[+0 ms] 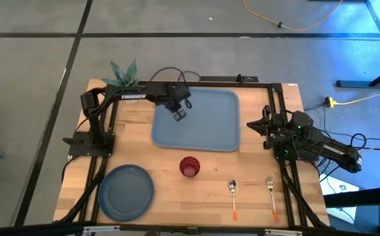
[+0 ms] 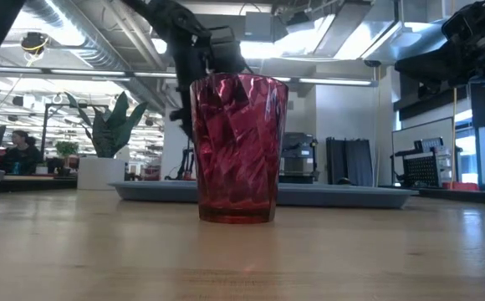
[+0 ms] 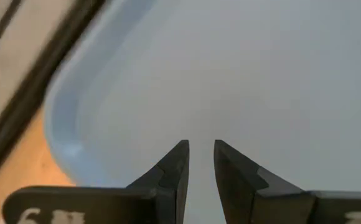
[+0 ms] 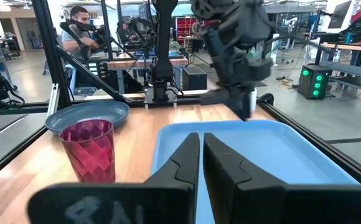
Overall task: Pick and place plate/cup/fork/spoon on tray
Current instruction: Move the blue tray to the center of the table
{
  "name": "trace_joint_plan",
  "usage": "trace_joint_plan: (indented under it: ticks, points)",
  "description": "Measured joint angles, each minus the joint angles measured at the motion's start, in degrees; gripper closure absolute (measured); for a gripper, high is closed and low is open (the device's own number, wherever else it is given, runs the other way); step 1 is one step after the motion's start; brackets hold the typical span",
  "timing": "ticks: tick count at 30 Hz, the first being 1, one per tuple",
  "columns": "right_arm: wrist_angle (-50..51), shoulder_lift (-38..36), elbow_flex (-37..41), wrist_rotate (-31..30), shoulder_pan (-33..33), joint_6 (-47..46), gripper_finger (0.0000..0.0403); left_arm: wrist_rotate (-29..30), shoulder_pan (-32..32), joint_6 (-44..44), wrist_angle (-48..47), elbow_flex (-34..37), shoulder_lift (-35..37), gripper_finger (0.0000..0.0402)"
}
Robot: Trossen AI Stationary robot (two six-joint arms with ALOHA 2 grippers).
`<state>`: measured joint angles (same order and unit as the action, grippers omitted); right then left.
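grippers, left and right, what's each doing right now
Left gripper: open, empty, above the tray.
Right gripper: shut, holding nothing, at the table's right edge.

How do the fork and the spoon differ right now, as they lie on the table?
The spoon ends in a rounded bowl; the fork ends in tines. The spoon lies nearer the cup; the fork lies farther out, toward the right arm's side. The fork looks slightly longer. Both have orange handles, lie roughly parallel on the bare table, and neither is on the tray.
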<state>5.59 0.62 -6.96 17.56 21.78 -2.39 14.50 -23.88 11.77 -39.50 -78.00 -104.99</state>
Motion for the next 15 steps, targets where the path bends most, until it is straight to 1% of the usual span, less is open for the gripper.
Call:
trace_joint_plan:
  ticks: [2,7,10,15]
  points:
    - [-0.6,0.0,0.0,0.0,0.0,-0.8,0.0378,-1.1,-0.9,0.6,2.5,0.0,0.0,0.0333]
    - [-5.2,0.0,0.0,0.1,0.0,-8.5,0.0378,-12.7,-3.5,1.6,4.5,0.0,0.8,0.0333]
    - [-8.3,0.0,0.0,-0.6,0.0,-12.0,0.0378,-15.1,-4.4,1.6,4.2,0.0,0.9,0.0333]
    - [-11.6,0.0,0.0,-7.0,0.0,-14.0,0.0378,-16.4,-4.8,1.6,3.7,0.0,2.0,0.0333]
